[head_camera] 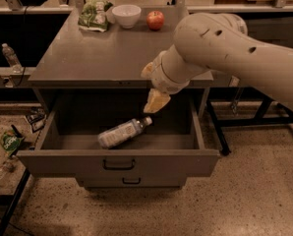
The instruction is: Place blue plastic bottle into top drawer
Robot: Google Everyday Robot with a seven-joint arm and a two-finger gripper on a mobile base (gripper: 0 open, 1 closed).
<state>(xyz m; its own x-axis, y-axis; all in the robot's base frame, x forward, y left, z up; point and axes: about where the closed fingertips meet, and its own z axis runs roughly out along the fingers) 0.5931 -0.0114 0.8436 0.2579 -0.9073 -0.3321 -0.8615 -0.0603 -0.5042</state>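
Note:
The blue plastic bottle (121, 133), clear with a pale label and white cap, lies on its side on the floor of the open top drawer (118, 164), cap pointing up and to the right. My gripper (152, 86) is above the drawer's right half, at the height of the tabletop's front edge, apart from the bottle. Its fingers (156, 102) are spread and hold nothing. The big white arm comes in from the upper right.
On the grey cabinet top (97, 53) stand a white bowl (126, 14), a red apple (155, 19) and a green snack bag (93, 16). A small clear bottle (11, 56) stands on a shelf at left. Litter lies on the floor at lower left.

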